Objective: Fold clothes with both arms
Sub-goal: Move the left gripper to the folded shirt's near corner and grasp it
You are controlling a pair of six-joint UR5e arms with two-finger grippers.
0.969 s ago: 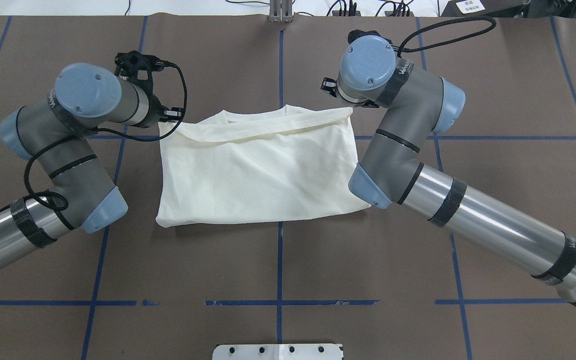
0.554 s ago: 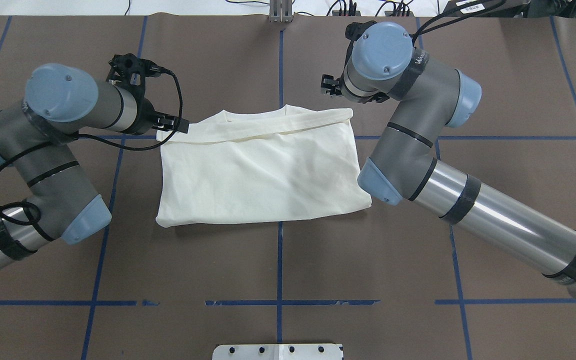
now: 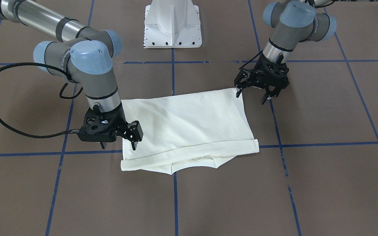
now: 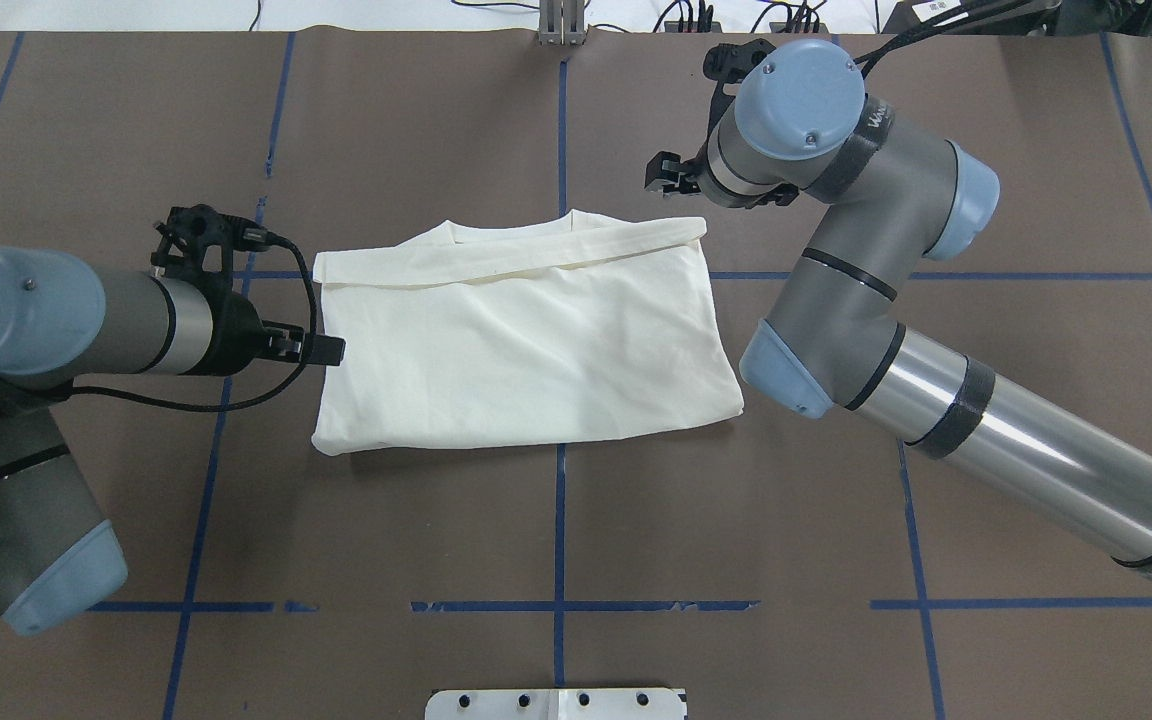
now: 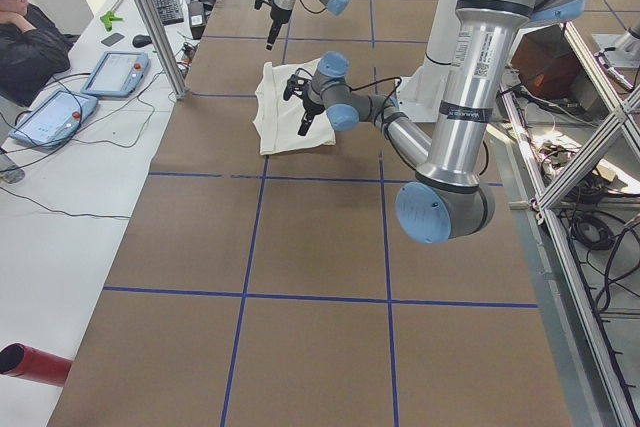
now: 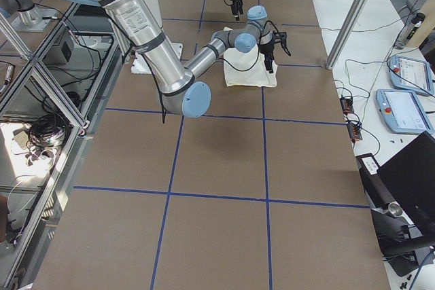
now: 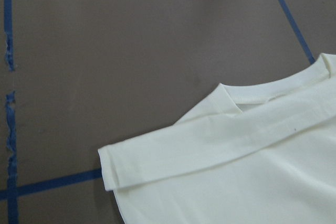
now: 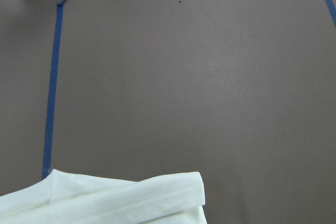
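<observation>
Brown tabletop (image 3: 274, 190), folded cream shirt (image 3: 189, 124) flat at its middle.
Collar edge lies away from the robot; left tool (image 3: 251, 97) and right tool (image 3: 119, 146) hang just beside the shirt's opposite sides, both spread and empty.

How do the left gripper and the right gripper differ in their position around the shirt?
Side: the left gripper is by the shirt's edge on the robot's left, the right gripper by the opposite edge. End: the left gripper is toward the plain end nearer the robot, the right gripper close to the collar end. Both are open and hold nothing.
</observation>
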